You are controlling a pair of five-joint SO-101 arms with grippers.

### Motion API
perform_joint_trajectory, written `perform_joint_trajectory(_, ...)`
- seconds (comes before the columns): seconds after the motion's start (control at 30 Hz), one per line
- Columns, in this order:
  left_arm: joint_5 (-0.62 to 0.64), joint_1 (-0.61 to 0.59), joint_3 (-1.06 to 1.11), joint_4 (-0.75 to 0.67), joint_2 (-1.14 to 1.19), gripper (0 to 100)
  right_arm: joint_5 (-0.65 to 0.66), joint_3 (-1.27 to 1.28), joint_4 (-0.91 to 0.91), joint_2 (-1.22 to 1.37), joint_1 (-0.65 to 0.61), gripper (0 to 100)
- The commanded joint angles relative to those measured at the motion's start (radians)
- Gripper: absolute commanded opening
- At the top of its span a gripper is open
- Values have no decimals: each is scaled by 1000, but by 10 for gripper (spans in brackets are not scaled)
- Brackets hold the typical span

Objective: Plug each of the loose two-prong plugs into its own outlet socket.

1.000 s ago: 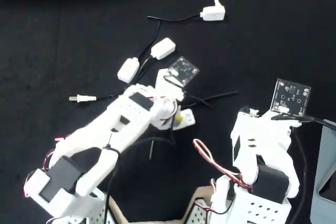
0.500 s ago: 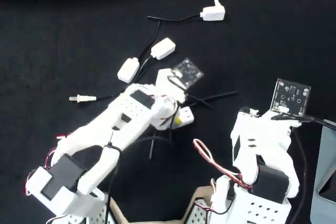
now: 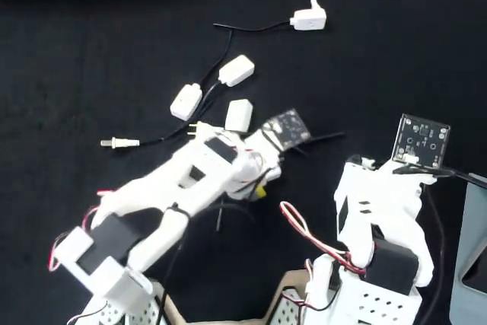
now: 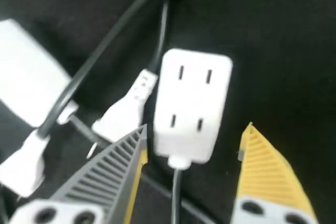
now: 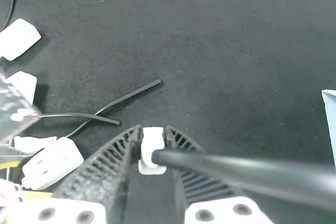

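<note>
Left gripper (image 4: 197,128) turned and lowered slightly, jaws open straddling outlet socket (image 4: 191,103); right gripper (image 5: 153,130) clamps plug (image 5: 151,153), mating pending

Two arms (image 3: 190,180), at least four white cabled blocks (image 3: 236,71) and three slim plugs (image 3: 120,142)

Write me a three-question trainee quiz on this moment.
1. True or false: the right gripper is shut on a white plug.
2. The left gripper is open. What lies between its tips? A: the cable end of a white outlet block. B: a screwdriver. C: a cup.
3. How many slots does the outlet block's face show in the left wrist view?
Key: 1 true; 2 A; 3 four.
</note>
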Motion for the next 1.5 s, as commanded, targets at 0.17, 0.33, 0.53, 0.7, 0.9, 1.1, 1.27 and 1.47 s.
perform_joint_trajectory(0.17, -9, 22, -131, -41, 112, 220, 9, 7, 2, -4, 6, 13)
perform_joint_trajectory(0.33, -11, 22, -119, -25, 112, 62, 9, 7, 2, -4, 6, 13)
perform_joint_trajectory(0.53, -6, -5, -134, 137, 94, 29, 11, 7, 3, -4, 6, 13)
perform_joint_trajectory(0.7, 123, -116, -91, 184, 18, 33, 6, 7, 3, -4, 6, 13)
perform_joint_trajectory(0.9, 133, -176, 13, 186, -83, 161, 5, 7, 3, -4, 6, 13)
perform_joint_trajectory(1.1, 196, -179, 65, 189, -198, 275, 8, 7, 3, -4, 6, 13)
perform_joint_trajectory(1.27, 196, -200, 76, 298, -344, 274, 12, -2, -2, 2, -8, 13)
perform_joint_trajectory(1.47, 255, -343, 116, 394, -552, 274, 66, 5, -12, 5, -256, 13)
